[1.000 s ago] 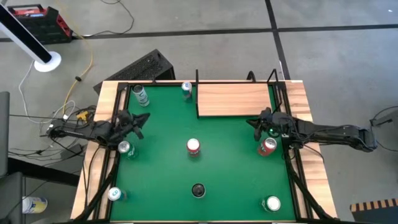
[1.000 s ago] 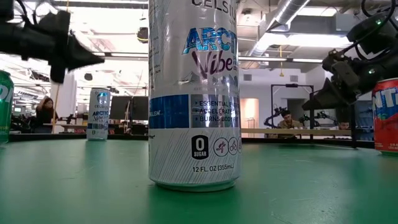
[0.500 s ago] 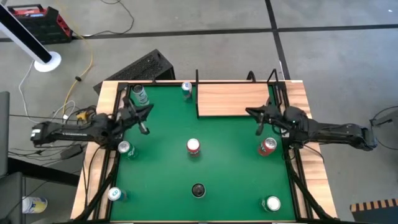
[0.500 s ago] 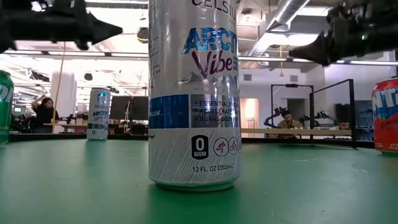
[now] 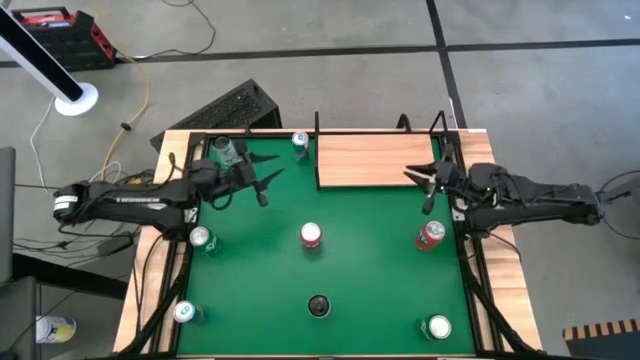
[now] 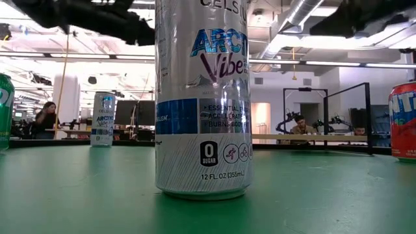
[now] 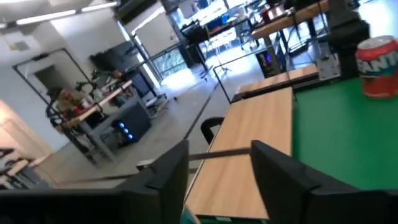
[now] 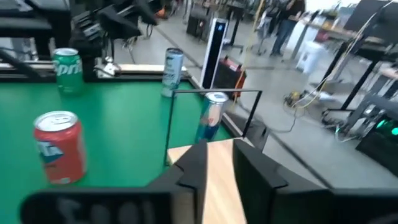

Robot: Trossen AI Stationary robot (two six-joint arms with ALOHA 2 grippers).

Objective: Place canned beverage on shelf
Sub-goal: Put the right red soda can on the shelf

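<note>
While both arms hover, left claw [image 5: 262,177] parted, right claw [image 5: 428,187] at shelf [image 5: 375,160]

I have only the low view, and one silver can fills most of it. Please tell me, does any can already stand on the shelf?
Observer: No. The high view shows only bare wood on the shelf.
Operator: Where are the end effectors? I see only dark shapes at the top.
Observer: The left end effector is open and empty over the green mat, left of the shelf.
Operator: And the right one?
Observer: The right end effector hovers at the shelf's right front corner, carrying nothing. A red can stands on the mat close by.
</note>
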